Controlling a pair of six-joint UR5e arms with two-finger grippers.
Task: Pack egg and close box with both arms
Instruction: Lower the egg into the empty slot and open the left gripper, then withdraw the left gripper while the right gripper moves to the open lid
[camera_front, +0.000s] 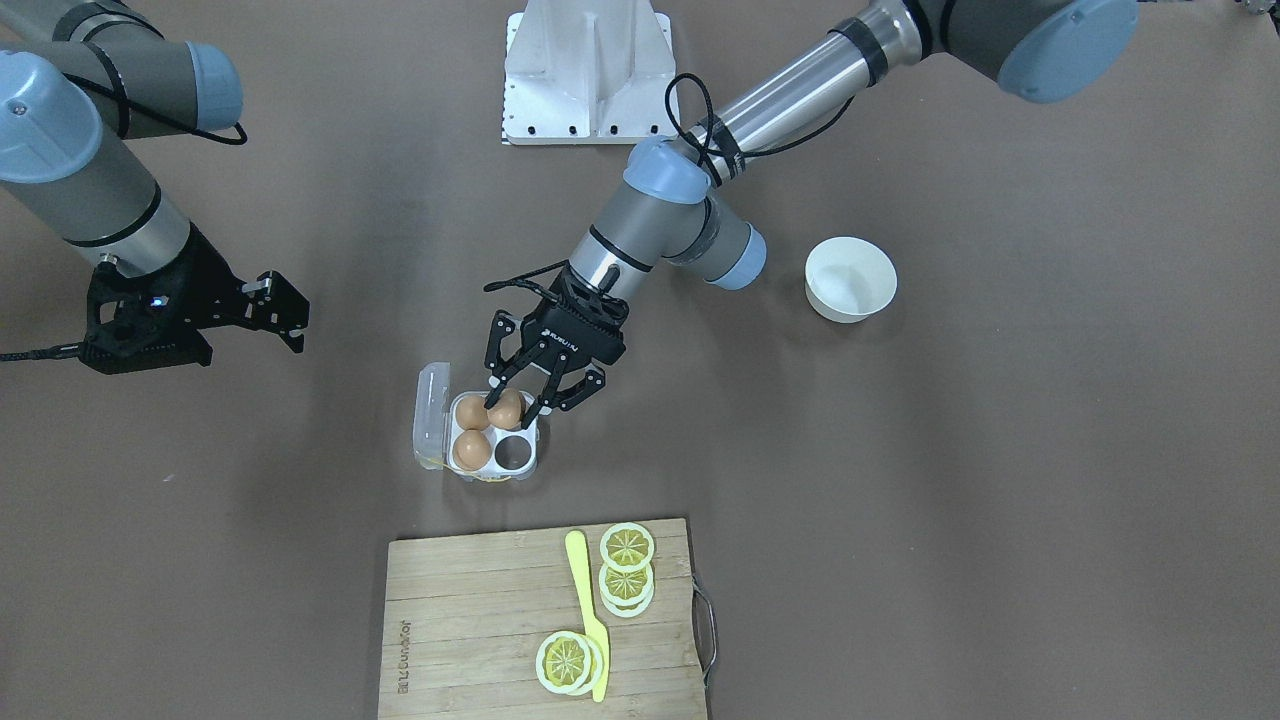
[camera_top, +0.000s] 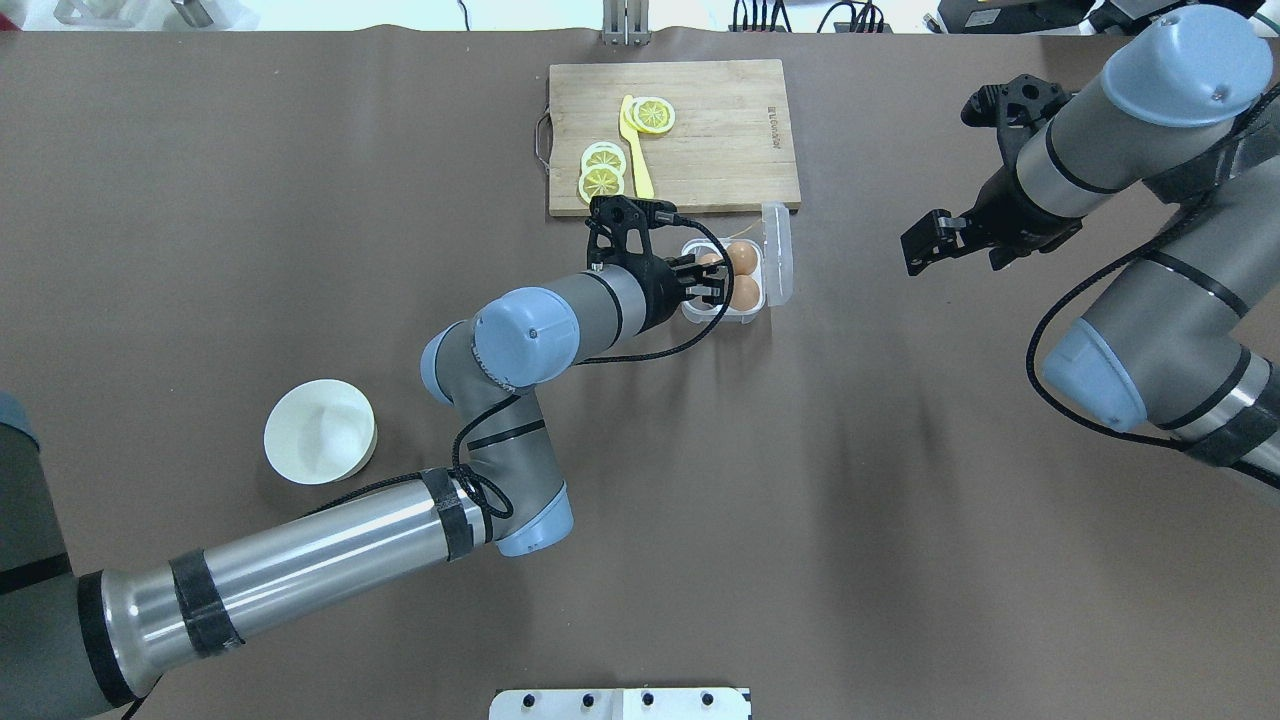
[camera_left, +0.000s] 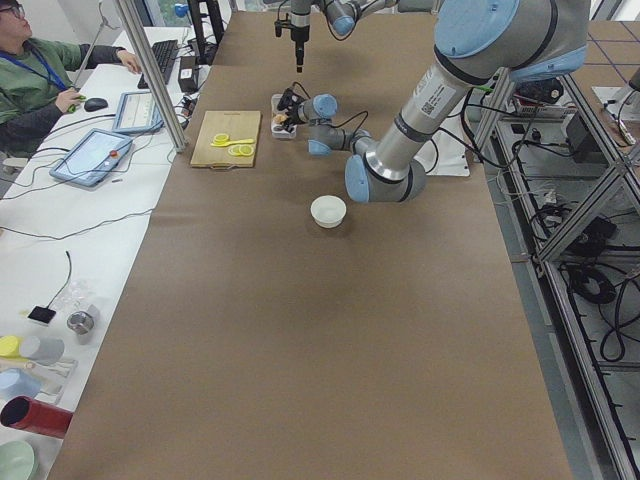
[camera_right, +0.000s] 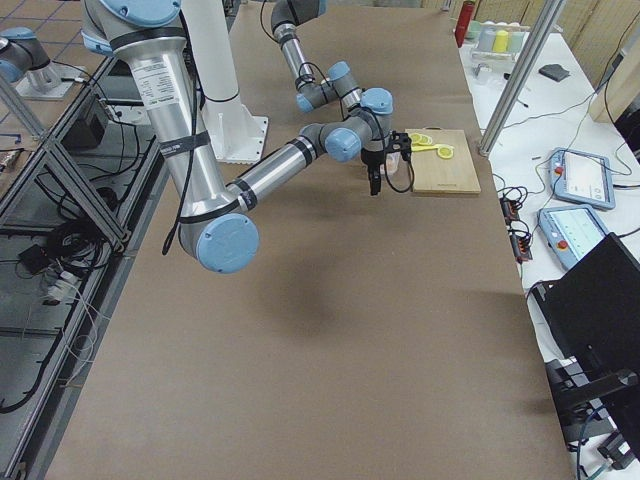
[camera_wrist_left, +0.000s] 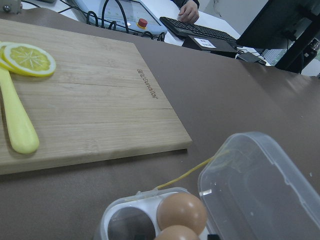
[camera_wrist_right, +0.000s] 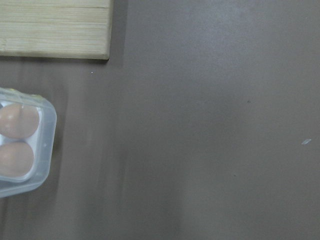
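Note:
The box (camera_front: 445, 462) stands open on the table, its clear lid (camera_front: 430, 405) tilted up on the robot's right side. Two brown eggs (camera_front: 472, 449) lie in the cells beside the lid. My left gripper (camera_front: 514, 404) reaches down into the box, its fingers closed around a third egg (camera_front: 506, 409) that sits in the cell nearest the robot. One cell (camera_front: 514, 452) is empty. The left wrist view shows the box (camera_wrist_left: 112, 212), an egg (camera_wrist_left: 182, 210) and the lid (camera_wrist_left: 260, 190). My right gripper (camera_front: 290, 312) hangs open and empty, well off to the lid side.
A bamboo cutting board (camera_front: 470, 620) with lemon slices (camera_front: 626, 547) and a yellow knife (camera_front: 588, 610) lies just beyond the box. A white bowl (camera_front: 850, 278) stands on the robot's left side. The white robot base plate (camera_front: 585, 70) is at the table's near edge.

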